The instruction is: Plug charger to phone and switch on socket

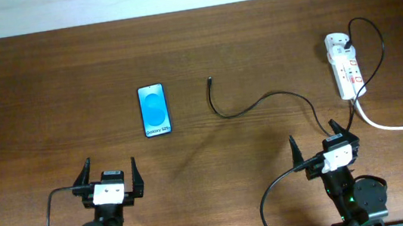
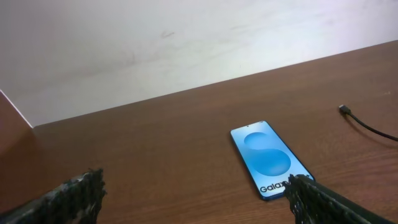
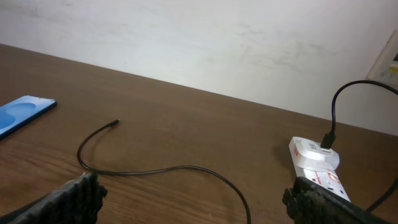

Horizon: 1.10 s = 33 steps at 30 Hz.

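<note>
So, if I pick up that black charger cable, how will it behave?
Likely floppy: the charger lies in loose curves on the table, so it should sag and trail when lifted. It looks thin and light, so pushing would probably just bend it. Gripping near the plug tip seems steadier.

A brown wooden table [image 1: 31,87] carries everything. The phone [image 1: 154,110] lies flat, screen up, ahead of the left gripper [image 1: 109,163] and slightly to its right. The charger [image 1: 261,102] snakes loosely ahead of the right gripper [image 1: 312,132], with its plug tip up and to that gripper's left. The socket [image 1: 345,66] lies ahead of the right gripper and to its right, and its thick white cable [image 1: 401,126] trails off further right.
</note>
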Tool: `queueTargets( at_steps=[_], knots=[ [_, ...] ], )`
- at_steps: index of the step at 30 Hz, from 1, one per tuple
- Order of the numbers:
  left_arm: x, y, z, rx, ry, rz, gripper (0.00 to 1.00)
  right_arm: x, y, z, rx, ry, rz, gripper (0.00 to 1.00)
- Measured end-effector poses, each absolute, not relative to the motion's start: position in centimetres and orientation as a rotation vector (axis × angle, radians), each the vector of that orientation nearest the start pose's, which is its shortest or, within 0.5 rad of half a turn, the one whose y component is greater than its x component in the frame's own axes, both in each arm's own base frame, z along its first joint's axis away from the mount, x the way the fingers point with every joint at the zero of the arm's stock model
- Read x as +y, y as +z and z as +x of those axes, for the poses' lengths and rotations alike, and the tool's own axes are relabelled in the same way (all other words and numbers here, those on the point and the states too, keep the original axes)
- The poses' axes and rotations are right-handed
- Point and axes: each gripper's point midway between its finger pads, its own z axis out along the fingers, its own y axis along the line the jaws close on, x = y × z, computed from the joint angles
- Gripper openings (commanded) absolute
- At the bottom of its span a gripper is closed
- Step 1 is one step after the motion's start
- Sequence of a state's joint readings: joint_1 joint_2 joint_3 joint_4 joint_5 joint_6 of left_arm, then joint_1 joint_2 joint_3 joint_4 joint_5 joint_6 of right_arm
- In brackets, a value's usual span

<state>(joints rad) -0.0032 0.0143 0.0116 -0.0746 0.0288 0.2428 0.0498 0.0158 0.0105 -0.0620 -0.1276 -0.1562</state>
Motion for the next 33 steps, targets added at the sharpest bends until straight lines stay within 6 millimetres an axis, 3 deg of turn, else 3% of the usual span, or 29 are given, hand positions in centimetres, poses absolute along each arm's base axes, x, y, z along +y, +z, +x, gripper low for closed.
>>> queueTargets(
  at_steps=[16, 23, 28, 31, 33],
  knots=[
    [-0.4, 15.8, 24.6, 1.634, 0.165, 0.218, 0.99, 3.4, 16.0, 24.4, 1.616, 0.022, -0.265, 0.98],
    [-1.2, 19.0, 24.7, 1.499, 0.140, 0.239, 0.99, 3.4, 16.0, 24.4, 1.615, 0.022, -0.266, 0.98],
    [-1.9, 17.2, 26.1, 1.646, 0.093, 0.282, 0.99, 3.5, 17.6, 24.4, 1.551, 0.023, -0.262, 0.98],
    [-2.7, 19.8, 28.6, 1.759, 0.035, 0.322, 0.99, 3.6, 18.2, 24.3, 1.556, 0.060, -0.236, 0.98],
    [-3.2, 21.4, 30.6, 1.862, -0.013, 0.353, 0.99, 3.9, 20.0, 24.1, 1.554, 0.086, -0.238, 0.98]
  ],
)
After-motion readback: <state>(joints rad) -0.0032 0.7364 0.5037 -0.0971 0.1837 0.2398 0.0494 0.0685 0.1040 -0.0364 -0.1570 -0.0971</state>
